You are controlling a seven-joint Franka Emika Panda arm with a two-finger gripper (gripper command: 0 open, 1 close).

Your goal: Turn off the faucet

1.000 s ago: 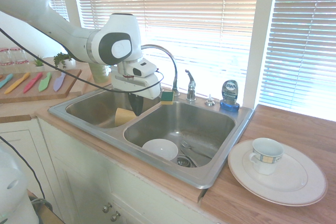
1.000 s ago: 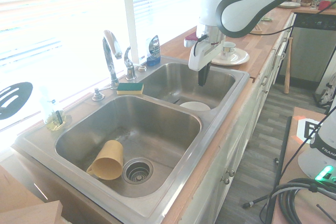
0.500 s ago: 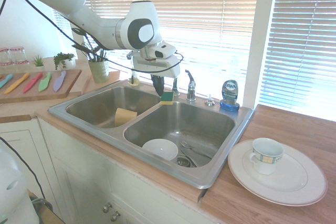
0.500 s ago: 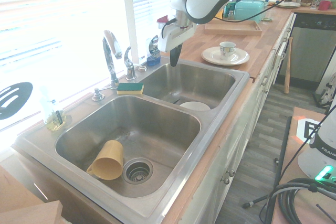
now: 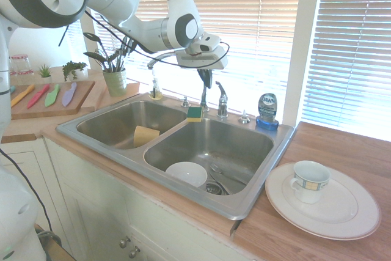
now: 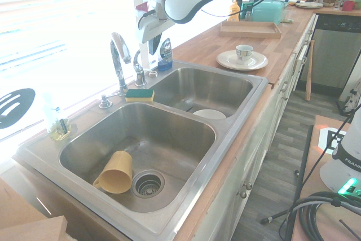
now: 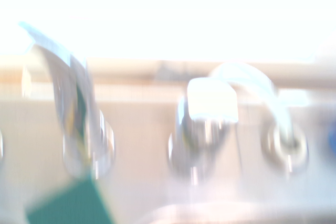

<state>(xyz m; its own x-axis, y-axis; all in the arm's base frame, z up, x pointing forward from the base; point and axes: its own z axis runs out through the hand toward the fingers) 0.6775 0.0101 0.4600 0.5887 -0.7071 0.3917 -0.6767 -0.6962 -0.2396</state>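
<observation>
Above the faucet [image 5: 202,84], gripper [image 5: 206,79] pointing down, apparently just over its lever handle [image 5: 221,93], fingers seemingly close together, holding nothing.

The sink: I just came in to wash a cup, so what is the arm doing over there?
The white arm is working at the faucet. Its gripper hangs in the air at the back of the sink, beside the short chrome lever handle, touching nothing and holding nothing. No water shows at the spout, though glare makes that hard to judge. A yellow cup lies in one basin and a white bowl sits in the other.
</observation>
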